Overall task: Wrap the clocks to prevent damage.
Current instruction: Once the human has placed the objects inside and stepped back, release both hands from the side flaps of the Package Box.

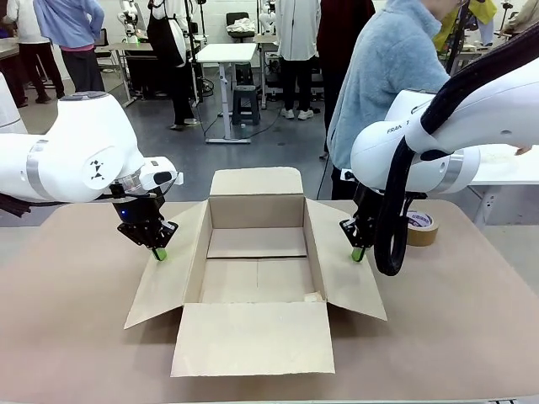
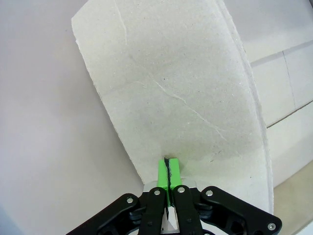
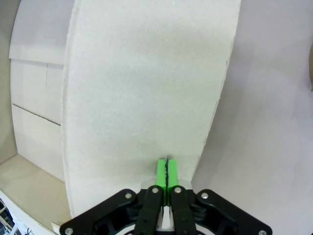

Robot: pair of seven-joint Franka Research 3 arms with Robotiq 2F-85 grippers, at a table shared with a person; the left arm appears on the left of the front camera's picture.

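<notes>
A brown cardboard box [image 1: 257,220] stands open in the middle of the table, all its flaps spread outward. My left gripper [image 1: 158,252] is shut, its green tips resting on the outer edge of the box's left flap [image 1: 168,273]. In the left wrist view the shut pads [image 2: 167,169] touch that flap [image 2: 171,88] with nothing between them. My right gripper [image 1: 358,252] is also shut, its tips down on the right flap [image 1: 347,273]. The right wrist view shows its tips [image 3: 167,171] against the flap [image 3: 146,88]. The clocks are out of view.
A brown tape roll [image 1: 420,226] lies on the table just right of my right arm. A person in a light blue fleece [image 1: 387,76] stands at the far right side. The near flap [image 1: 253,337] reaches toward the table's front edge.
</notes>
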